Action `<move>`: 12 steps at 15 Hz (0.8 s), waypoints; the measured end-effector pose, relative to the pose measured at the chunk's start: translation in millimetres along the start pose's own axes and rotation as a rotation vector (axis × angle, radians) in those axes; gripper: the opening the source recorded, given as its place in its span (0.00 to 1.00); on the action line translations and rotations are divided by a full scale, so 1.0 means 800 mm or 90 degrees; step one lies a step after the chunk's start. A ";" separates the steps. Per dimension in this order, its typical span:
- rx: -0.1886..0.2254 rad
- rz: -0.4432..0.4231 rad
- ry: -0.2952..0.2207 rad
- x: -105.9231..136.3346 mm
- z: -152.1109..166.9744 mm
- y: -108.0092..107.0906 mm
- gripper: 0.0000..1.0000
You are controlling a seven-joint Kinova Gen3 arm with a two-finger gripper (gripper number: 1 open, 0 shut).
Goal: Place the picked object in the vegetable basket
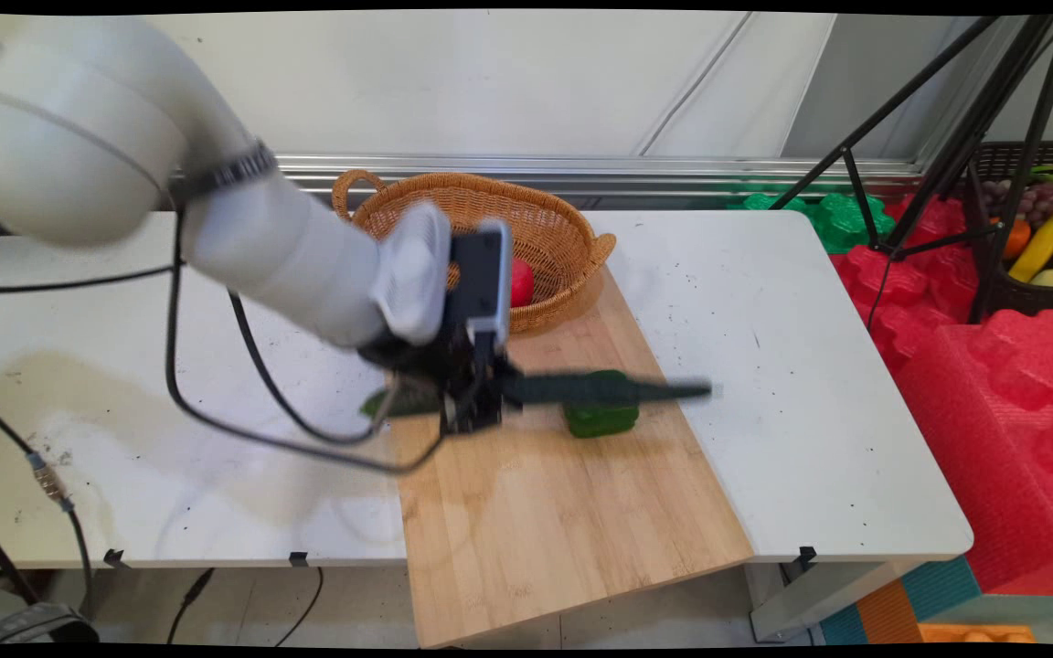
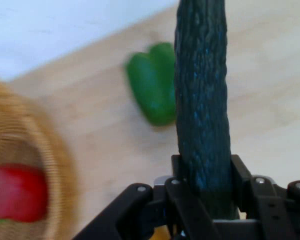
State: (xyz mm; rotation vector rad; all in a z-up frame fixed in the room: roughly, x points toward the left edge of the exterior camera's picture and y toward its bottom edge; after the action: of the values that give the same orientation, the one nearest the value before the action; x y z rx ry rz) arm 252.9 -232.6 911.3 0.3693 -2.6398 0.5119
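My gripper (image 1: 472,402) is shut on a long dark green cucumber (image 1: 609,390), held level above the wooden board (image 1: 545,521). In the hand view the cucumber (image 2: 202,100) runs up from between the fingers out of the top edge. A green bell pepper (image 1: 601,419) lies on the board just below and behind the cucumber, also seen as the green pepper (image 2: 152,90) left of it. A wicker basket (image 1: 554,228) stands at the board's far end with a red pepper (image 1: 521,281) inside; the red pepper (image 2: 15,192) shows at the hand view's left in the basket (image 2: 55,165).
The white table (image 1: 764,366) carries the board, which overhangs the near edge. A black tripod (image 1: 947,137) and red foam blocks (image 1: 993,366) stand to the right, with a crate of toy fruit (image 1: 1038,238) behind. Black cables (image 1: 261,402) hang under the arm.
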 end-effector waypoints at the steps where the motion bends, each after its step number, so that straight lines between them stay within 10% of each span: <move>1: 0.011 0.001 0.003 0.000 -0.007 -0.009 0.00; 12: 0.179 -0.007 -0.030 -0.052 -0.043 -0.152 0.00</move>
State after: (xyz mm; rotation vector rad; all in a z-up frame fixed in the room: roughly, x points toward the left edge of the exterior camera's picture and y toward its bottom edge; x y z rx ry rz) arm 342.0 -320.5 957.0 0.4857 -2.6117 0.8848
